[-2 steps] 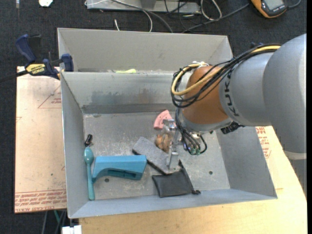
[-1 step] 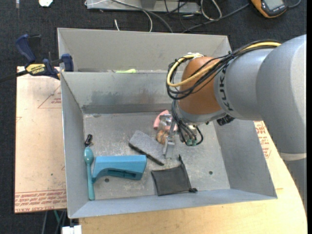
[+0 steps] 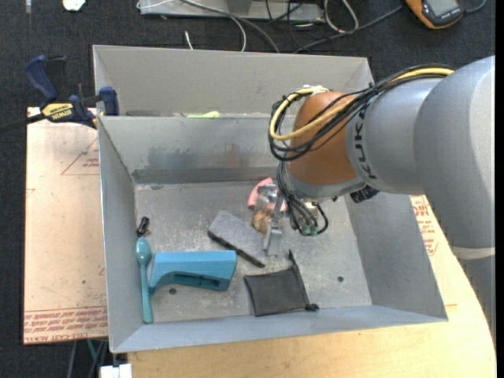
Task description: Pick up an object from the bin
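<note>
My gripper hangs low over the middle of the bin floor, under the orange cover. Its tip is just above the right end of a flat grey block that lies slanted on the floor. A small tan lump sits against the gripper's left side; whether the gripper holds it is unclear. Behind the lump lies a pink piece, partly hidden by the gripper. A black square pad lies a little in front of the gripper.
A light blue dispenser-shaped thing and a teal spoon lie at the front left. A small black bit rests near the left wall. The arm and its cables cover the bin's right rear.
</note>
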Motion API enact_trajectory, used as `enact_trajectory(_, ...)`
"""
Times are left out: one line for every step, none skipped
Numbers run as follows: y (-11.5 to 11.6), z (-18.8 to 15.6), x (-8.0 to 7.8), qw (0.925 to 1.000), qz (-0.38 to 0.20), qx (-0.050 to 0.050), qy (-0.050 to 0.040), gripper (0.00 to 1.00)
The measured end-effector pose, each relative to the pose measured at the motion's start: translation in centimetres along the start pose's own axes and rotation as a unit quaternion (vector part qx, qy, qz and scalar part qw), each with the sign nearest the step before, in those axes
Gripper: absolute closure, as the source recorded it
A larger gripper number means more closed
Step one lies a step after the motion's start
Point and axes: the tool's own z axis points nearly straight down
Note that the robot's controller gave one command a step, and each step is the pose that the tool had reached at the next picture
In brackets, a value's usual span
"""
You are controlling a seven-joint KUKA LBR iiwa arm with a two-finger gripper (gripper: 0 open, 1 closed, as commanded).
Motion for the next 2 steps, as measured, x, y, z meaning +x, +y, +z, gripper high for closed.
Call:
enact_trajectory(-0.6,-5.5,0.2,1.0000,0.000,0.000,0.0002,1.00)
enact_trajectory(-1.1,-13.0,-0.4,1.0000,-0.009,0.000,0.0003,1.00)
